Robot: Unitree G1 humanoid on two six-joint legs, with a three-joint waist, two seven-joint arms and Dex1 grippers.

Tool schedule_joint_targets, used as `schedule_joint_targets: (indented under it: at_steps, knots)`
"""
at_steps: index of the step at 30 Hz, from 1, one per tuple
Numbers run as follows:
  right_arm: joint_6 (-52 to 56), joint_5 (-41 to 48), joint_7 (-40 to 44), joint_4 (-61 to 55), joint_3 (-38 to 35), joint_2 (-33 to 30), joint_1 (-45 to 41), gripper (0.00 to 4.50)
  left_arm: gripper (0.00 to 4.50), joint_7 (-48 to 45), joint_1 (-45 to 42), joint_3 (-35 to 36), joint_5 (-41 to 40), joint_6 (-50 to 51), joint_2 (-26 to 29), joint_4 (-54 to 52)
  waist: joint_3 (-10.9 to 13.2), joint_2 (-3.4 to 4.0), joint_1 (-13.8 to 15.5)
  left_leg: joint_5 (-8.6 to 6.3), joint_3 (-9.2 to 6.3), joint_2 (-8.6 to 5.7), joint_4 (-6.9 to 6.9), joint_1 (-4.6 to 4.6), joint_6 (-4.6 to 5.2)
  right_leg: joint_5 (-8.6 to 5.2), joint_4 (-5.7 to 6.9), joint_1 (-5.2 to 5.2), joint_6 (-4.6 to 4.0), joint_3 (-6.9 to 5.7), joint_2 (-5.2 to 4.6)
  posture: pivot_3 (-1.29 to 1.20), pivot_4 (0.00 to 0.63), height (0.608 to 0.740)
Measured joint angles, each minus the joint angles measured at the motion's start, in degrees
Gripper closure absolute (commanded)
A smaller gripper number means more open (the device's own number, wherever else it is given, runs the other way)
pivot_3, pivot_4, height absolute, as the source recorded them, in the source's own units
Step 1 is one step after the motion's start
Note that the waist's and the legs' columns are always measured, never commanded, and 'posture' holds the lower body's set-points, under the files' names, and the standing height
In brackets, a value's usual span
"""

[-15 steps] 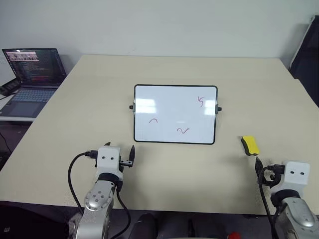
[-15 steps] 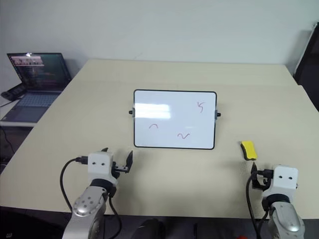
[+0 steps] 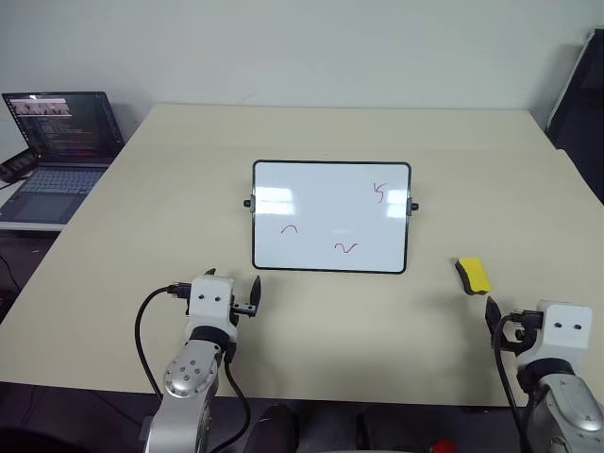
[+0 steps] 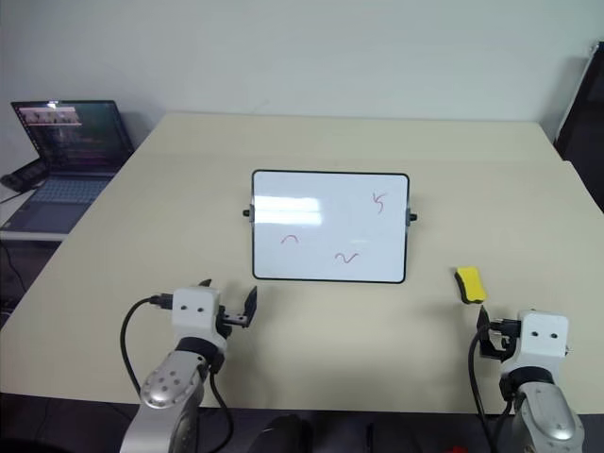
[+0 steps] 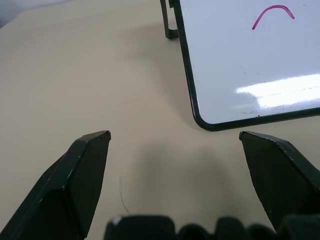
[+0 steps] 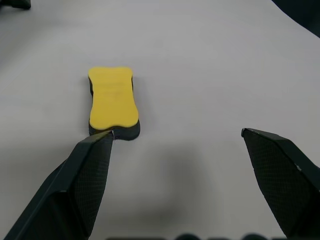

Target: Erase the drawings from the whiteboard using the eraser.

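Table: big, flat, pale cream top, smooth and bare around the board.
Whiteboard: small shiny white board with a thin black frame, round corners and a little black knob on each side. It sits tilted near the middle of the table.
Drawings: three thin reddish-purple squiggles on the board, one low on the left, one low in the middle, one up on the right.
Eraser: small bright yellow block with a dark bottom and pinched-in sides, like a bone. It lies flat on the table, to the right of the board and apart from it.
Laptop: open, dark, with a lit screen, on a lower surface off the table's left edge, far from the board.
Left claw: black fingers spread wide, holding nothing, just in front of the board's near left corner.
Right claw: black fingers spread wide, holding nothing, just short of the eraser. Nothing sits between them.
Cables: black wire loops by each wrist.
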Motion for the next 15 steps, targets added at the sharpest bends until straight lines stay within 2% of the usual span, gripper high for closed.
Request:
schedule_joint_targets:
  at_steps: [6,15]
  knots:
    - [-0.1,-0.1,-1.0,0.2,0.8,1.2,-1.5,0.03,0.00,0.2,-3.0,0.1,-0.1,-0.1,0.2,1.5,0.0,0.00,0.0,0.00,0.02,-0.01,0.01,0.00,0.00,0.00,0.00,0.00,0.00,-0.03,0.00,0.00,0.150,0.740]
    - [-0.1,0.0,-0.8,0.2,0.0,0.9,-1.1,0.03,0.00,0.0,-2.9,0.0,-0.4,-0.2,0.1,1.8,0.0,0.00,0.0,0.00,0.02,-0.01,0.00,0.00,0.00,0.00,0.01,-0.01,0.00,-0.02,0.00,0.00,0.150,0.740]
